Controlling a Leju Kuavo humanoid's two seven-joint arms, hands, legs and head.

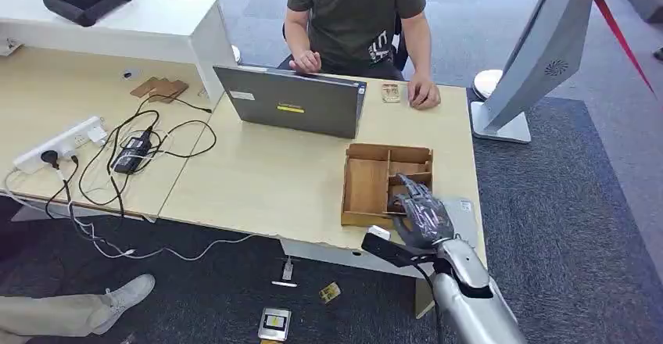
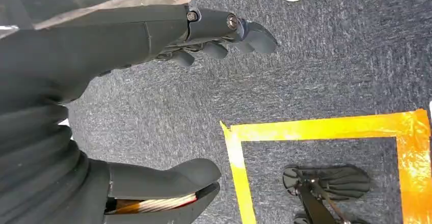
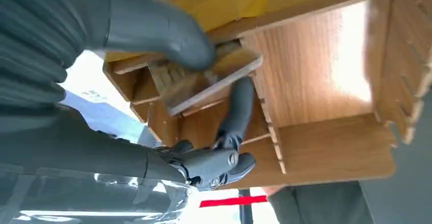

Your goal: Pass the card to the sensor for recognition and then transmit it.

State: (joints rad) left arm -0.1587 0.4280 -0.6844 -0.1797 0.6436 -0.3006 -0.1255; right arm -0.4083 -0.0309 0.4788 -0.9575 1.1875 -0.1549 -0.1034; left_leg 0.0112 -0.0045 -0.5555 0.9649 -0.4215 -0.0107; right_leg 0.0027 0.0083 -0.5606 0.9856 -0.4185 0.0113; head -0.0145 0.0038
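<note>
Right robot hand (image 3: 204,112) pinching one wooden card (image 3: 204,81) | one wooden tray (image 1: 367,188) | left robot hand (image 2: 153,107) empty, fingers apart

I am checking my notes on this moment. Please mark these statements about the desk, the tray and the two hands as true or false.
1. The right hand is over the wooden tray. True.
2. It pinches a wooden card between thumb and finger. True.
3. The laptop lies inside the tray. False: it stands on the desk, behind the tray.
4. The left hand holds a card. False: it hangs open above the carpet.
5. A person sits behind the desk. True.
</note>
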